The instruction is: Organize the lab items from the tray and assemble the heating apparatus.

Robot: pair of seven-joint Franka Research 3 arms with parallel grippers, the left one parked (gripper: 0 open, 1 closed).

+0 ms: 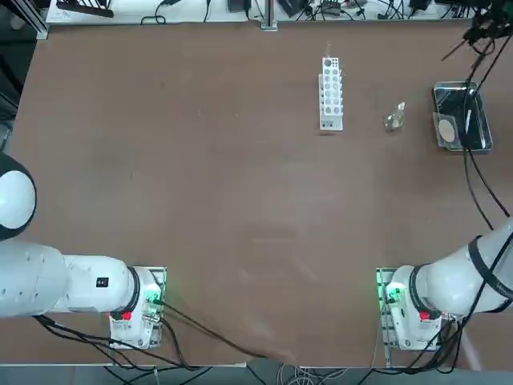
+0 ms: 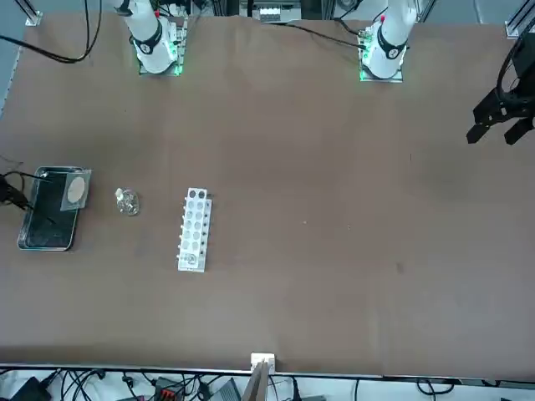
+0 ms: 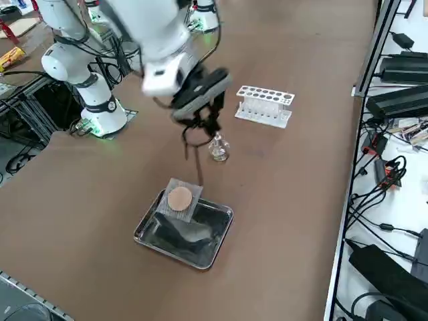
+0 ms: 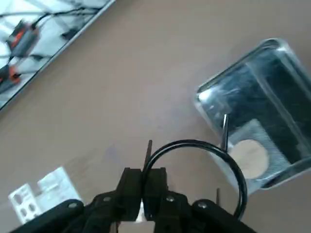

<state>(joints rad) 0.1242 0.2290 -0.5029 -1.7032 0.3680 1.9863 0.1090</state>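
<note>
Right tool (image 4: 144, 191) is clamped on the thin black wire ring stand (image 4: 204, 167), carrying it clear above the counter (image 3: 287, 200), likely for placement. Below it: shiny metal tray (image 3: 148, 233) holding grey mesh square (image 3: 179, 198); small clear glass piece (image 3: 219, 148) stands nearby.

Brown table (image 1: 200, 200) bears tray (image 1: 483, 143), glass piece (image 1: 393, 118) (clear), white rack (image 1: 331, 93)

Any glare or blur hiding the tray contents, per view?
Right wrist view: glare streaks the shiny metal tray, its floor smeared; the black wire ring stand in the right tool stays sharp. Right side view: the arm above is motion-blurred; grey mesh with tan disc is clear.
</note>
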